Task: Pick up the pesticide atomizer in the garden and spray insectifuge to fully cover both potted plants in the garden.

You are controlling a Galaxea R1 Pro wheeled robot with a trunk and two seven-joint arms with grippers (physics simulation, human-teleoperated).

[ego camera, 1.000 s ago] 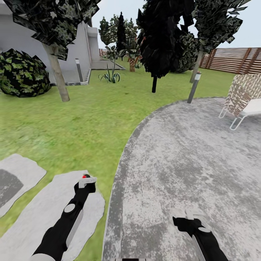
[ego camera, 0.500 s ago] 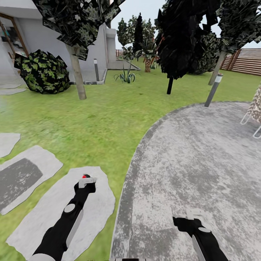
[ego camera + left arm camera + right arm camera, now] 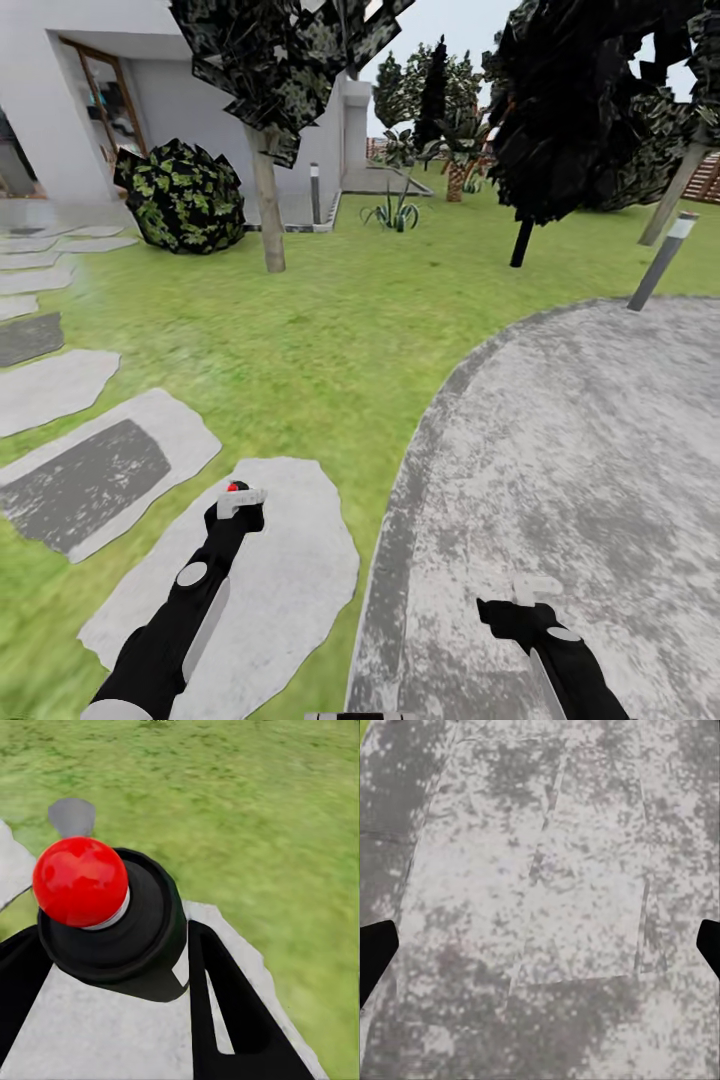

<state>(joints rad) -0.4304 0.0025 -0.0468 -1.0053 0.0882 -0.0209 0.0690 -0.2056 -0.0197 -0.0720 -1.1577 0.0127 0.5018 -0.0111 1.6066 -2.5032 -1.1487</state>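
Observation:
My left gripper (image 3: 235,508) is shut on the pesticide atomizer (image 3: 236,489), a slim black bottle with a red dot on top. The left wrist view shows the atomizer (image 3: 142,922) close up, its red ball cap upright between the two black fingers (image 3: 225,1012), over a stepping stone and lawn. My right gripper (image 3: 524,598) hangs low over the round mottled grey paved patch (image 3: 580,450). Its jaws stand wide apart at the edges of the right wrist view, with bare paving (image 3: 547,892) between them. The two potted plants are out of view.
Grey stepping stones (image 3: 90,470) run along the left over the lawn (image 3: 330,330). Ahead stand a thin tree trunk (image 3: 267,210), a dark bush (image 3: 185,195), a striped agave (image 3: 395,212) and a white house (image 3: 60,100). A grey lamp post (image 3: 660,262) leans at the patch's far edge.
The camera has turned left, so the whole scene has slid right: the chair and most of the fence have left the picture, and the house and more stepping stones have come in. Both arms hold the same pose.

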